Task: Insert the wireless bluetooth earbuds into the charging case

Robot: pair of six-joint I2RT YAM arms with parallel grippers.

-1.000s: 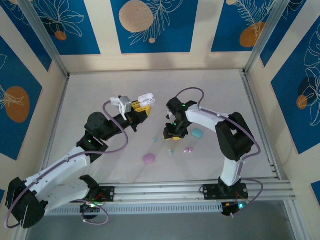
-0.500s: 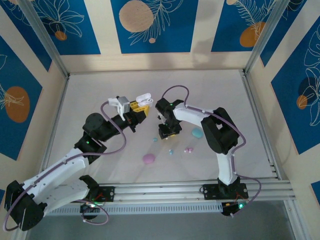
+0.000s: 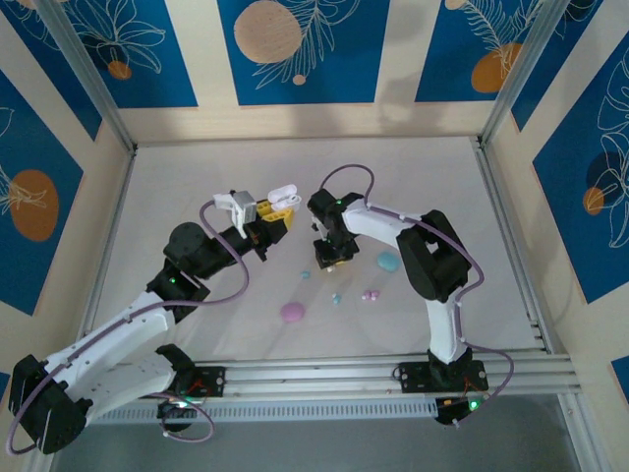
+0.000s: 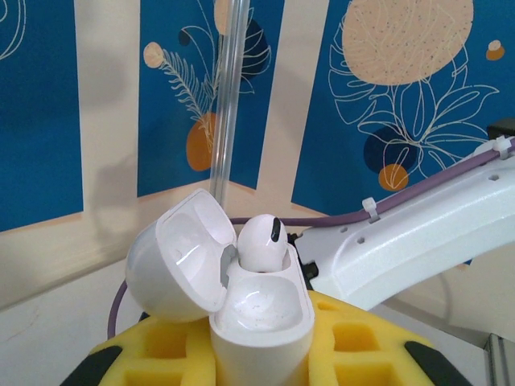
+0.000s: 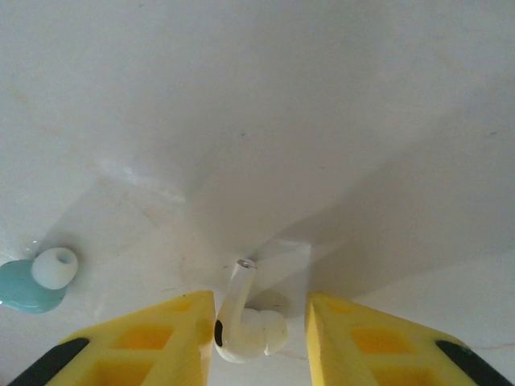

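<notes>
low down, right claw [image 5: 259, 299] astride white earbud [image 5: 245, 334]

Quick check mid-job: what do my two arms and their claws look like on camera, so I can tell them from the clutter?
The left arm and right arm have white shells, black joints, small green lights and a looping purple cable. The left claw and right claw carry yellow pads with square recesses and black outer edges.

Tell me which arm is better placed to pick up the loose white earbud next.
Right. The right claw straddles the white earbud, jaws open; the left claw is shut on the open charging case.
</notes>
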